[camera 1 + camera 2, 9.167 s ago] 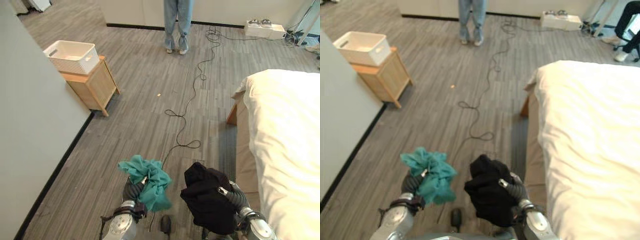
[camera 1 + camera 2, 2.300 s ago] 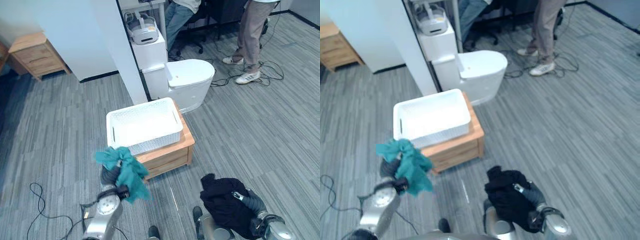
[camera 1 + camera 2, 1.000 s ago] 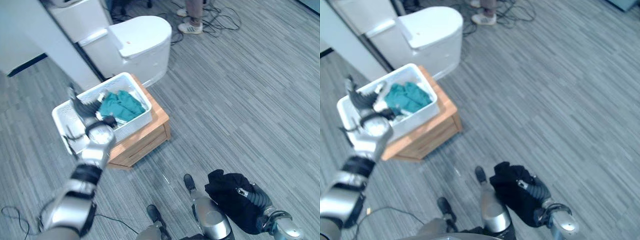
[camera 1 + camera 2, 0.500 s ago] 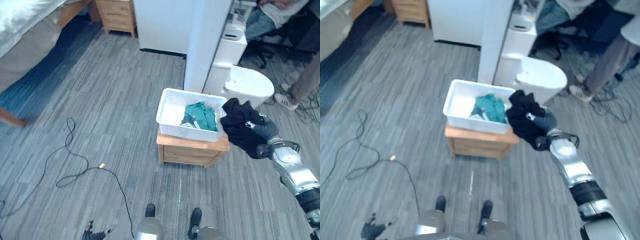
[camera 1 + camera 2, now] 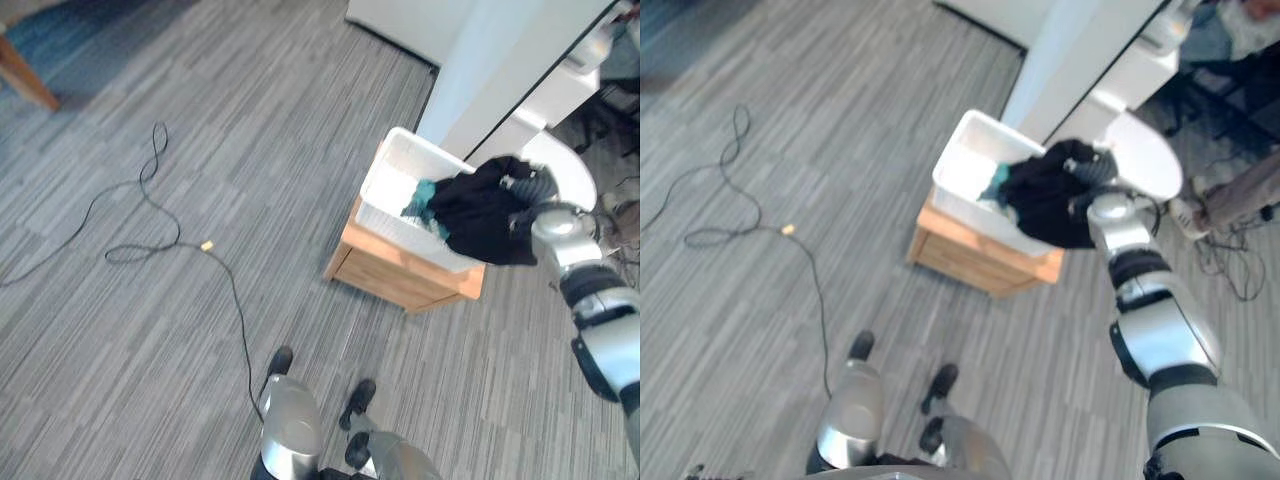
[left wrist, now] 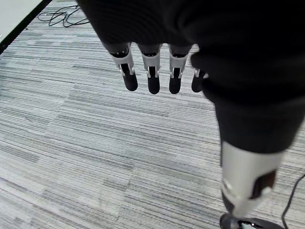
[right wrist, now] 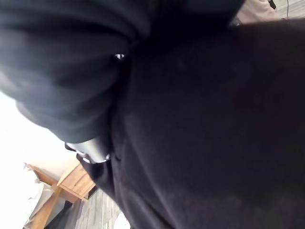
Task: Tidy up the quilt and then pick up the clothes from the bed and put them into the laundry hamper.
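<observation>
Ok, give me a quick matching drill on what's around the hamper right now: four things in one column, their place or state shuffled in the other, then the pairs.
Things:
1. black garment
2. teal garment
3. white hamper
4. left hand

Places or states:
A. standing on the wooden cabinet
B. open, fingers straight above the floor
C. clutched in the right hand over the hamper's rim
D. lying inside the hamper

Pairs: 1-C, 2-D, 3-A, 4-B

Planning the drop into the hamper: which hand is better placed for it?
The right hand: it grips the black garment over the hamper, beside the teal one. The left hand hangs open over floor.
</observation>
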{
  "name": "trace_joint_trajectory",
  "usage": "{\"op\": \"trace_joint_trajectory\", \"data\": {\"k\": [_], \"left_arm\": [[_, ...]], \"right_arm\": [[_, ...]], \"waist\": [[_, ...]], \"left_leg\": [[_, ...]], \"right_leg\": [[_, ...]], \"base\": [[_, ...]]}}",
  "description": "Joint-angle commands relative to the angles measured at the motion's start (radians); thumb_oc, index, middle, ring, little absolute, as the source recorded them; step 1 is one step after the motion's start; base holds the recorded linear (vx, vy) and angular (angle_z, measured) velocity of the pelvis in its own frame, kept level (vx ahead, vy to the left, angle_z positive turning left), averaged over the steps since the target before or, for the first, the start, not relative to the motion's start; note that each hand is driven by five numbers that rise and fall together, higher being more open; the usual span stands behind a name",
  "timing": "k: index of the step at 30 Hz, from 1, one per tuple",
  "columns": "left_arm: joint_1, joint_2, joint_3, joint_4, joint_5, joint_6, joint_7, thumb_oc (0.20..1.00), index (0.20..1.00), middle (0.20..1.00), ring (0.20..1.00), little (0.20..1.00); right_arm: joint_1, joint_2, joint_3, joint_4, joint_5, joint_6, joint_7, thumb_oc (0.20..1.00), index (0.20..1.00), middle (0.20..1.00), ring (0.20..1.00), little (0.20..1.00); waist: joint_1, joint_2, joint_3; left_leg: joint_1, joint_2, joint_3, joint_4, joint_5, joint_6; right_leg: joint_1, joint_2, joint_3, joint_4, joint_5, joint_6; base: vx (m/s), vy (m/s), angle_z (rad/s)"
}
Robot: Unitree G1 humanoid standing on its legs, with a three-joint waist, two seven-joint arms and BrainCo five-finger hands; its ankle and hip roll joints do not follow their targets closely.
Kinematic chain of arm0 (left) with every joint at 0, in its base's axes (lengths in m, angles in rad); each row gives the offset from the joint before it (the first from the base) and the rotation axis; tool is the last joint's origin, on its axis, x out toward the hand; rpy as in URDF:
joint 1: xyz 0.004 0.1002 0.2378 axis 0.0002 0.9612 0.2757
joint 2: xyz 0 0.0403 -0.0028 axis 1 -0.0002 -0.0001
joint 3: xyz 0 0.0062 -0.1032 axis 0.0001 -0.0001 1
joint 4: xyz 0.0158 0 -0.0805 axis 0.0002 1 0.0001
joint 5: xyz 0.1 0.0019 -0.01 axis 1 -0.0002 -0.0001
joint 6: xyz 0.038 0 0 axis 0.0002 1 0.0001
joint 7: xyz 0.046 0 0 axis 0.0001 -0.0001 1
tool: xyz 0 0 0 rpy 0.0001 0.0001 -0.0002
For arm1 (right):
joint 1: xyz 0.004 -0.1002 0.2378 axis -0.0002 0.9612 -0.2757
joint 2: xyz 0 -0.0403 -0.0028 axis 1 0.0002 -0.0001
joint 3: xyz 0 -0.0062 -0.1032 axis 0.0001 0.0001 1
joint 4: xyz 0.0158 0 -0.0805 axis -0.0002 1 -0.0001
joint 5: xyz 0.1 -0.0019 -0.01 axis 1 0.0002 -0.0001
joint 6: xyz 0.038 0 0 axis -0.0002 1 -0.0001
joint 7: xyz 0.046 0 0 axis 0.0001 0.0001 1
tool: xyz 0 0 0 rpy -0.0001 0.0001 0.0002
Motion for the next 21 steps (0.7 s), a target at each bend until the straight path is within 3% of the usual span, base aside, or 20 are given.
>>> {"op": "trace_joint_trajectory", "data": {"k": [1,4,5,7,8,18,20,21], "left_arm": [[0.005,0.089,-0.044,0.029,-0.061,0.024,0.005,1.0,1.0,1.0,1.0,1.0],[-0.002,0.099,-0.044,0.02,-0.089,0.036,-0.005,1.0,1.0,1.0,1.0,1.0],[-0.004,0.103,-0.034,0.022,-0.089,0.032,-0.013,1.0,1.0,1.0,1.0,1.0],[-0.006,0.11,-0.028,0.021,-0.112,0.02,-0.03,1.0,1.0,1.0,1.0,1.0],[-0.004,0.11,-0.028,0.02,-0.128,0.019,-0.036,1.0,1.0,1.0,1.0,1.0],[-0.006,0.067,-0.048,0.047,-0.14,-0.048,-0.017,1.0,1.0,1.0,1.0,1.0],[0.012,0.058,-0.03,0.045,-0.125,-0.059,0.001,1.0,1.0,1.0,1.0,1.0],[0.041,0.032,-0.009,0.029,-0.097,-0.064,0.037,1.0,1.0,1.0,1.0,1.0]], "right_arm": [[-0.171,-0.131,0.046,-0.017,0.05,-0.021,-0.103,0.2,0.2,0.2,0.2,0.2],[-0.216,-0.139,0.067,0.007,0.065,0.032,-0.151,0.2,0.2,0.2,0.2,0.2],[-0.241,-0.134,0.087,0.026,0.13,0.086,-0.177,1.0,1.0,1.0,1.0,1.0],[-0.253,-0.128,0.079,0.049,0.199,0.054,-0.132,1.0,1.0,1.0,1.0,1.0],[-0.245,-0.132,0.067,0.045,0.199,0.07,-0.124,1.0,1.0,1.0,1.0,1.0],[-0.15,-0.093,0.026,0.024,0.198,-0.008,-0.173,1.0,1.0,1.0,1.0,1.0],[-0.076,-0.114,-0.027,-0.03,0.214,-0.038,-0.163,1.0,1.0,1.0,1.0,1.0],[0.082,-0.143,-0.119,-0.159,0.208,-0.057,-0.107,1.0,1.0,1.0,1.0,1.0]], "waist": [[0.031,0.01,0.03],[0.039,0.014,0.049],[0.043,0.017,0.061],[0.038,0.023,0.075],[0.031,0.023,0.079],[-0.011,0.025,0.076],[-0.035,0.017,0.055],[-0.073,0.008,0.024]], "left_leg": [[-0.004,0.011,-0.015,-0.164,0.056,0.018],[-0.033,0.007,-0.022,-0.17,0.063,0.017],[-0.052,0.001,-0.029,-0.174,0.066,0.018],[-0.07,-0.001,-0.036,-0.187,0.072,0.018],[-0.073,0.001,-0.036,-0.191,0.073,0.018],[-0.044,-0.012,-0.007,-0.195,0.06,0.028],[-0.017,-0.006,0.013,-0.2,0.057,0.029],[0.014,-0.001,0.033,-0.206,0.056,0.032]], "right_leg": [[0.138,-0.037,0.004,-0.001,-0.086,0.116],[0.111,-0.036,0.001,-0.001,-0.085,0.12],[0.089,-0.036,0.003,-0.001,-0.085,0.121],[0.056,-0.034,0.011,-0.001,-0.085,0.117],[0.049,-0.034,0.016,-0.001,-0.085,0.115],[0.04,-0.04,0.045,-0.001,-0.079,0.101],[0.054,-0.042,0.053,-0.001,-0.076,0.102],[0.068,-0.046,0.066,-0.001,-0.072,0.104]], "base": [[-0.06,-0.104,0.22],[-0.07,-0.075,0.07],[-0.11,-0.046,0.25],[-0.15,-0.005,0.11],[-0.13,0.056,-0.03],[-0.06,0.016,-0.14],[-0.04,0.022,-0.07],[-0.03,0.033,0.01]]}}
